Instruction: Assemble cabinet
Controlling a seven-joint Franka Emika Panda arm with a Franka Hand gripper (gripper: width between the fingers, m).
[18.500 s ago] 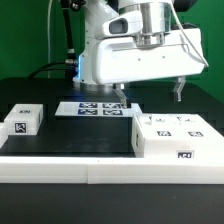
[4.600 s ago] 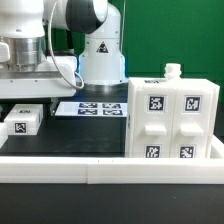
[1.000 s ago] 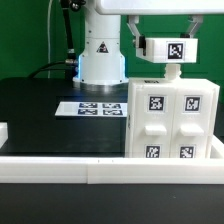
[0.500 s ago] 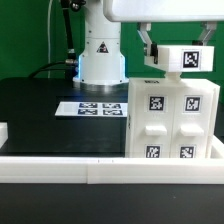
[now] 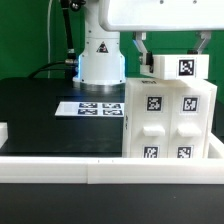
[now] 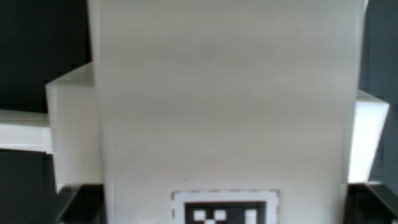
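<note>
We count one cabinet (image 5: 170, 125) upright at the front edge of the table (image 5: 40, 125), exterior view's right, one gripper (image 5: 172, 52) clamped on one small white block (image 5: 178, 67) at the cabinet's top edge, one marker board (image 5: 95, 107) mid-table, open surface toward the left edge.

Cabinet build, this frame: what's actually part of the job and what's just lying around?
In the job: cabinet; small tagged block, held by the gripper over its top.
Lying about: marker board; white piece, cut off at the exterior view's left.

A green backdrop (image 5: 20, 40) stands behind a black tabletop (image 5: 40, 100) edged in front by a white rail (image 5: 60, 171).
</note>
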